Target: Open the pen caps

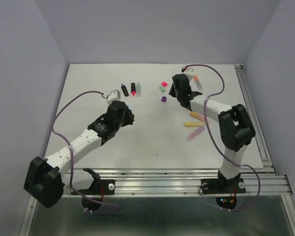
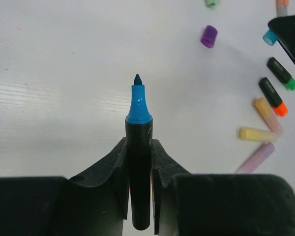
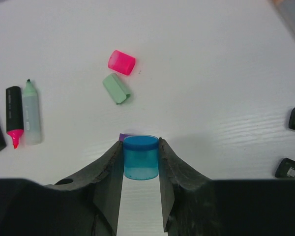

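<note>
My left gripper [image 2: 139, 150] is shut on a black-barrelled pen [image 2: 139, 128] whose bare blue tip [image 2: 137, 98] points away from the wrist, above the white table. Farther right, my right gripper [image 3: 141, 150] is shut on a translucent blue pen cap [image 3: 141, 160] held well above the table, apart from the pen. From above, the left gripper [image 1: 129, 117] sits mid-table and the right gripper [image 1: 176, 91] lies near the loose caps. Loose on the table are a pink cap [image 3: 121, 62], a mint green cap [image 3: 116, 88] and a purple cap [image 2: 209, 36].
Three uncapped pens lie at the back centre: two black [image 1: 125, 90] [image 1: 133, 88] and a mint one [image 1: 138, 88]. Pastel yellow [image 1: 197, 116] and lilac [image 1: 194, 134] pens lie under the right arm, with black pens [image 2: 281, 73] beside them. Metal rails [image 1: 255, 123] edge the right and near sides.
</note>
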`<action>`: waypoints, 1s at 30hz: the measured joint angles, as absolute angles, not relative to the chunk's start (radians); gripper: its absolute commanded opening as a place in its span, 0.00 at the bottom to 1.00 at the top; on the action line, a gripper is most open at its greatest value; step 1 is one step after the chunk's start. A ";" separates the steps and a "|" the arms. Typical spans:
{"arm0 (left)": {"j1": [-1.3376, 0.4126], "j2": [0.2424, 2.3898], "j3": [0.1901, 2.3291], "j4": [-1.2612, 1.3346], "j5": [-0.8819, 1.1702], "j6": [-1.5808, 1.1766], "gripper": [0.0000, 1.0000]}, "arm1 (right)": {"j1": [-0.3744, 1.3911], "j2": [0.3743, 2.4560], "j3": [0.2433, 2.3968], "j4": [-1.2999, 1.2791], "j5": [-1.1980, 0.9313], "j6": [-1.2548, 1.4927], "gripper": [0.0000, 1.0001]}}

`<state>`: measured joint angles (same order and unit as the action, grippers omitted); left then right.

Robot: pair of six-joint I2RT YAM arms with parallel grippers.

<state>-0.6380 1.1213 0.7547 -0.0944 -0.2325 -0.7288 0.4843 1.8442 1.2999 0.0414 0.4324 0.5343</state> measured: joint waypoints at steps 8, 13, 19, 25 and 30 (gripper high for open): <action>-0.405 1.330 0.806 -0.104 -0.121 -0.650 0.00 | 0.479 2.118 1.574 -0.055 0.446 0.470 0.08; -0.356 1.365 0.802 -0.109 -0.082 -0.631 0.00 | 0.469 2.197 1.670 -0.089 0.456 0.461 0.23; -0.345 1.365 0.795 -0.104 -0.067 -0.627 0.00 | 0.450 2.226 1.671 -0.112 0.464 0.460 0.32; -0.331 1.389 0.796 -0.100 -0.060 -0.622 0.00 | 0.439 2.239 1.671 -0.133 0.462 0.460 0.39; -0.324 1.430 0.809 -0.102 -0.057 -0.610 0.00 | 0.438 2.239 1.673 -0.143 0.447 0.455 0.62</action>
